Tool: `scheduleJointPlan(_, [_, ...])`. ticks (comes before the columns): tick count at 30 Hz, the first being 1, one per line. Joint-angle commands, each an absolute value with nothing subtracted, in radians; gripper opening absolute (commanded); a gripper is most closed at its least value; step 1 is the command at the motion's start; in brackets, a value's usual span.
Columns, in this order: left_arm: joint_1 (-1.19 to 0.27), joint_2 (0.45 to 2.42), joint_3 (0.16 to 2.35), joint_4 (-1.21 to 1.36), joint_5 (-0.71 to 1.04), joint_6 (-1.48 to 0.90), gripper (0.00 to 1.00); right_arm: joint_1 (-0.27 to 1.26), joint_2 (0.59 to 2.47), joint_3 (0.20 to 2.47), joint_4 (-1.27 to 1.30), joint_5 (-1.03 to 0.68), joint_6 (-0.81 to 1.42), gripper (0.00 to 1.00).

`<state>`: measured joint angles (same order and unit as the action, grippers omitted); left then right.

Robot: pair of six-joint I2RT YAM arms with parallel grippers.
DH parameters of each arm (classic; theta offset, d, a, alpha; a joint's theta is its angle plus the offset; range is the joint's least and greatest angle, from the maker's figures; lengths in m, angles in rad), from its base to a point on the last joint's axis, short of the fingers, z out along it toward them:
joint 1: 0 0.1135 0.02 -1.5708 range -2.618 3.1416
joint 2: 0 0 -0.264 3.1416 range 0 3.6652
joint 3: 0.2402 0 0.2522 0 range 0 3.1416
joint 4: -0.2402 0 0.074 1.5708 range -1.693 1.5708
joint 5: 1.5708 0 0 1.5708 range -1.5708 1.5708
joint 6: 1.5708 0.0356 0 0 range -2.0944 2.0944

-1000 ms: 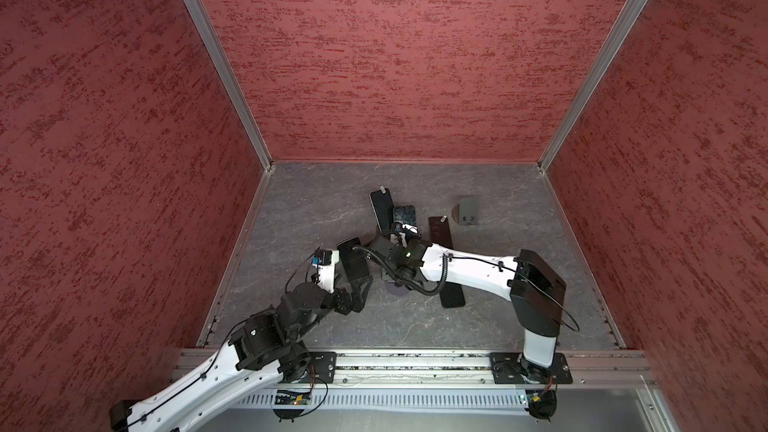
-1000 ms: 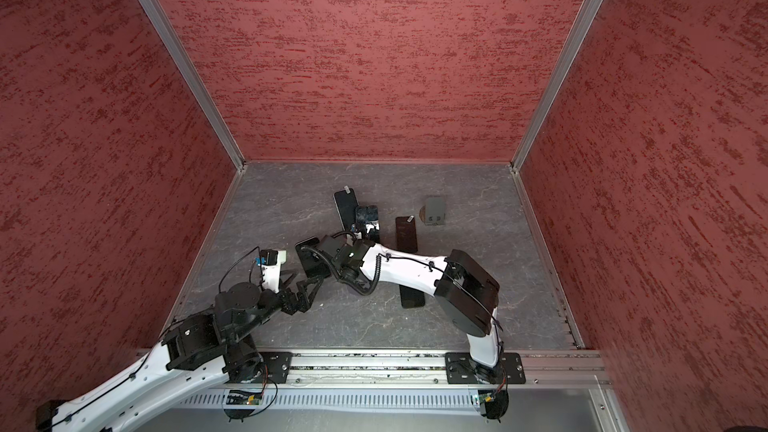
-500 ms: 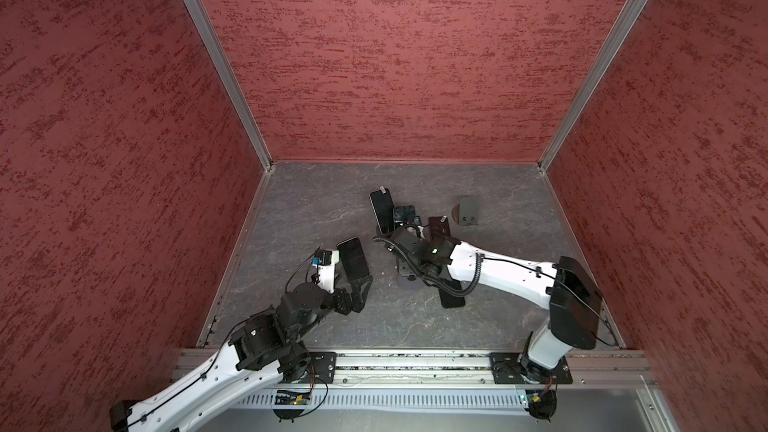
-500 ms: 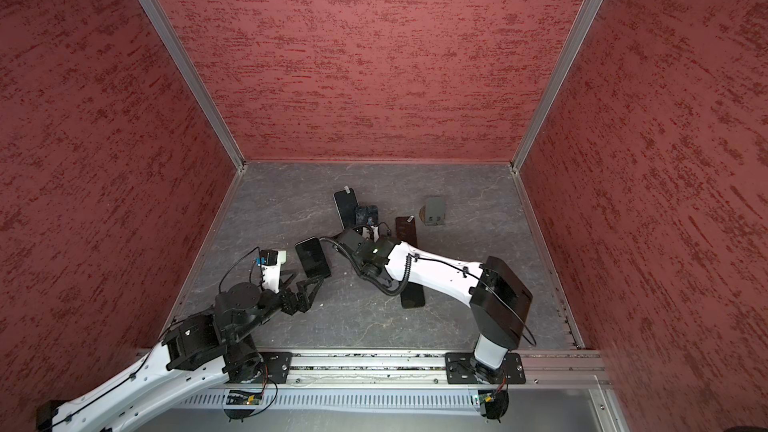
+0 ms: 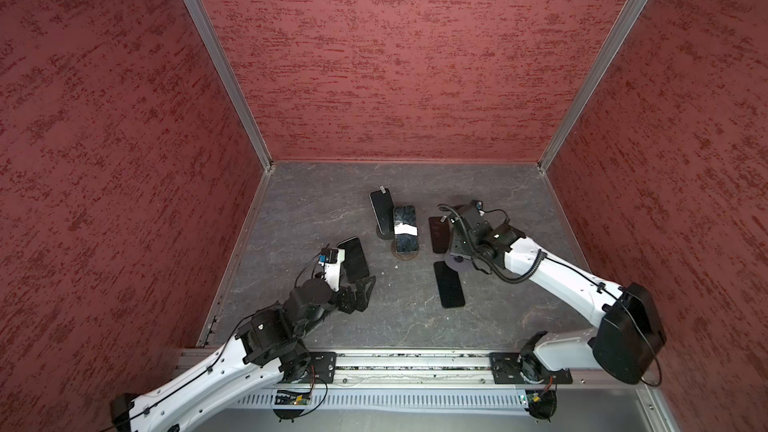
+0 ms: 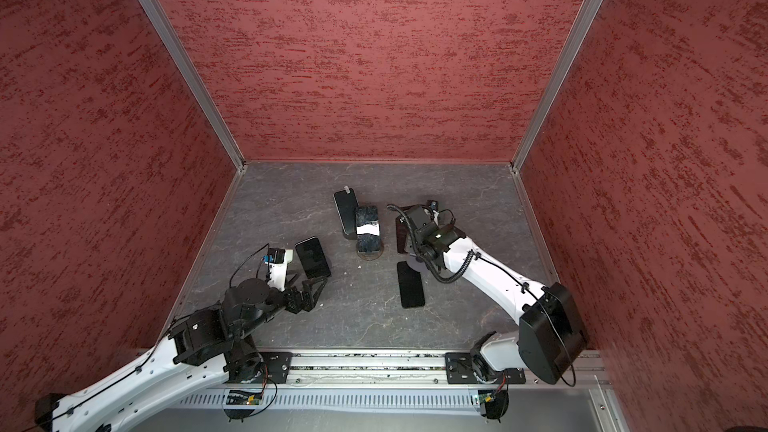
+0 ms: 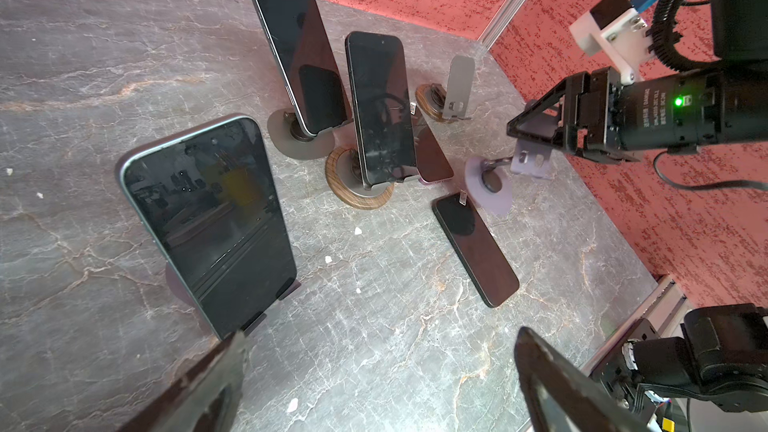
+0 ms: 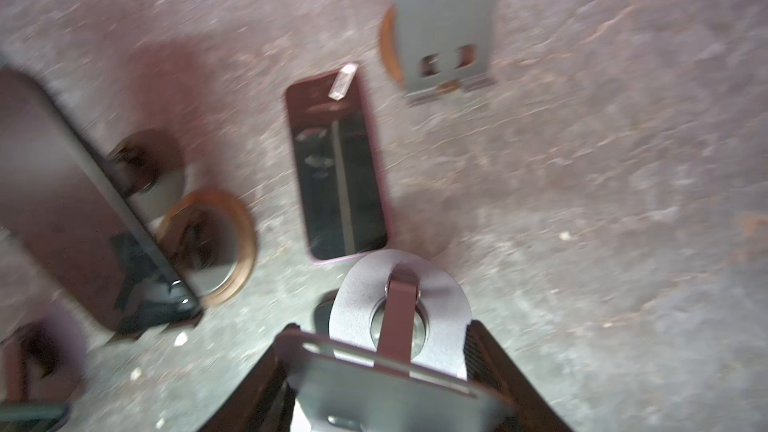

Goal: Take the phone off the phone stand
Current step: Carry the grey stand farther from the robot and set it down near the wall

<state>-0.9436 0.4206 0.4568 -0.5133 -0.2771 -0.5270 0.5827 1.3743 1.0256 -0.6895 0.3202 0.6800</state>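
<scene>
right arm swung away from over wood-ringed stand to its right; left arm unmoved.
- right jaws: closed on plate of empty grey stand, just right of wood-ringed stand.
- left jaws: wide open, holding nothing, near foot of front phone, which is propped on own stand front-left of wood-ringed stand.
- done, judged: two phones off, flat on surface. dark phone front-right, maroon phone just right. second empty stand behind-right.
- left: three phones propped. front phone, middle phone on wood-ringed stand, back phone just behind-left.
</scene>
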Motion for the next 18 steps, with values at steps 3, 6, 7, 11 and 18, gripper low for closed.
scheduleJointPlan(3, [-0.945,0.452,0.498,-0.476,-0.282,-0.534,1.0,0.45,1.36,1.023,-0.616,0.293,0.556,0.49])
scheduleJointPlan(6, [-0.945,0.476,0.51,-0.471,-0.293,-0.531,0.99,0.377,1.389,1.041,-0.597,0.291,0.509,0.49])
scheduleJointPlan(7, [-0.944,0.48,0.513,-0.472,-0.296,-0.531,1.0,0.356,1.4,1.048,-0.59,0.289,0.496,0.49])
scheduleJointPlan(11, [-0.942,0.5,0.518,-0.469,-0.31,-0.528,1.0,0.25,1.448,1.07,-0.547,0.26,0.446,0.49])
scheduleJointPlan(18, [-0.94,0.509,0.518,-0.467,-0.335,-0.528,1.0,0.137,1.569,1.144,-0.464,0.214,0.375,0.49])
